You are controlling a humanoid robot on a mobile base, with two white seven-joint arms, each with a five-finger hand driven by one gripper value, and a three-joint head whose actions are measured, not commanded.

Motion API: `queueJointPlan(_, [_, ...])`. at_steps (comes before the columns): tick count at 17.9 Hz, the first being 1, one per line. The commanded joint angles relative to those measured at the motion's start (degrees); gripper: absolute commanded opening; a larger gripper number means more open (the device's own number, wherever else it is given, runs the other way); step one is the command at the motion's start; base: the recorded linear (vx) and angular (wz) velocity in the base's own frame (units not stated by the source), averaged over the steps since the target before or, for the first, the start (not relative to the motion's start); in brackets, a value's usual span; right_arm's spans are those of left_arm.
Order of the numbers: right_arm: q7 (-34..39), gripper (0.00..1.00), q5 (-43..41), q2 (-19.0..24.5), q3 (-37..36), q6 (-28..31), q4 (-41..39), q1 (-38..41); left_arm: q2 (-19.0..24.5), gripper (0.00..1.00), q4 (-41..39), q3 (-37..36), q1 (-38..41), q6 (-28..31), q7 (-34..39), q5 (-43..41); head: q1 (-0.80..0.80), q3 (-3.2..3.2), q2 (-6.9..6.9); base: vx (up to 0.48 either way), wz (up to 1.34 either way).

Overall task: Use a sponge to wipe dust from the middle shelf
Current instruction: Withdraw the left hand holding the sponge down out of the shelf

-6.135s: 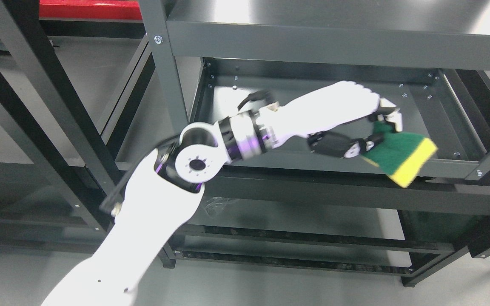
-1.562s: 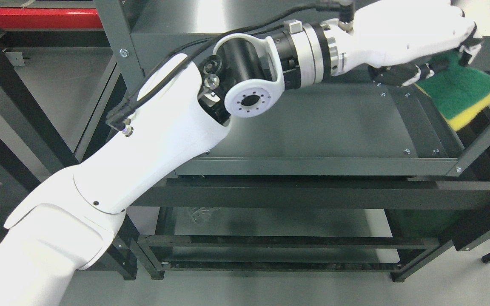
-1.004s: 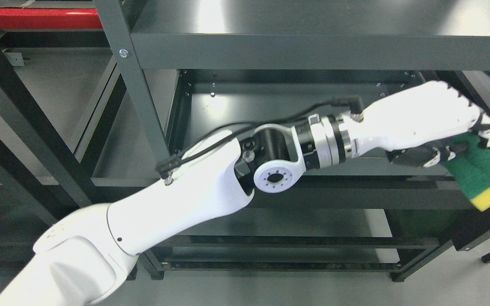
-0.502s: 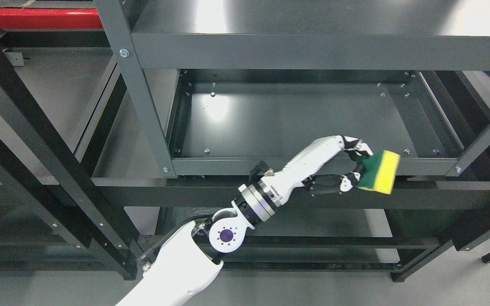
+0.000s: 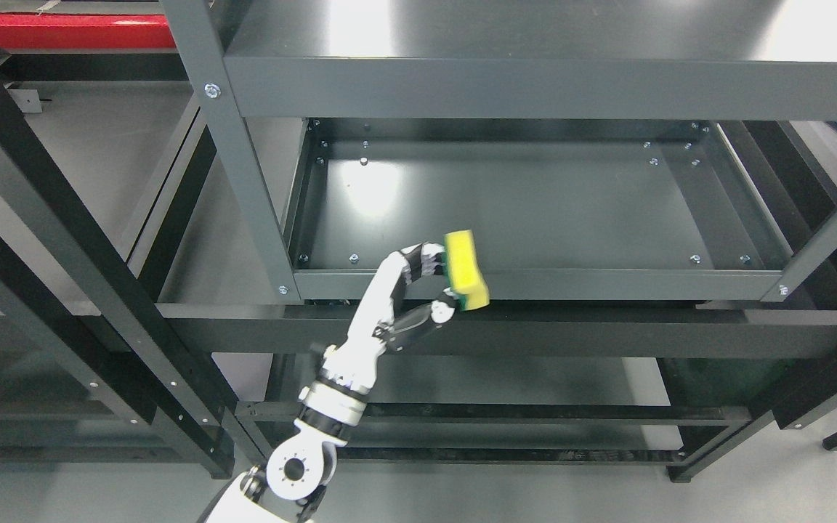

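You had the left hand (image 5: 418,290) coming up from the bottom edge, fingers (image 5: 426,259) curled tight round the sponge (image 5: 466,271), so it was properly gripped, yellow side facing the camera with a sliver of green on its lower edge. The sponge sat right at the front rim of the middle shelf (image 5: 535,283), left of center, and I couldn't tell if it was actually touching the metal.
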Motion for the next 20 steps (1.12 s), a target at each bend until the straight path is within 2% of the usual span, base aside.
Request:
queueJointPlan(1, [-0.02,1.0,0.0,-1.0,-0.01,0.04,-1.0,0.0,0.87,0.01,-6.56,14.3,9.57,-4.67,-0.03,4.0,0.0,0.0,0.0,0.0,0.0])
queueJointPlan(3, [-0.02,1.0,0.0,-1.0,-0.01,0.04,-1.0,0.0,0.87,0.01,-6.47,13.6,10.27,-6.26,-0.03,4.0,0.0,0.0,0.0,0.0,0.0])
queueJointPlan(20, [-0.02,1.0,0.0,-1.0,-0.01,0.04,-1.0,0.0,0.87,0.01,-6.47,13.95,9.57,-5.47,0.15,5.06,0.0,0.0,0.0,0.0,0.0])
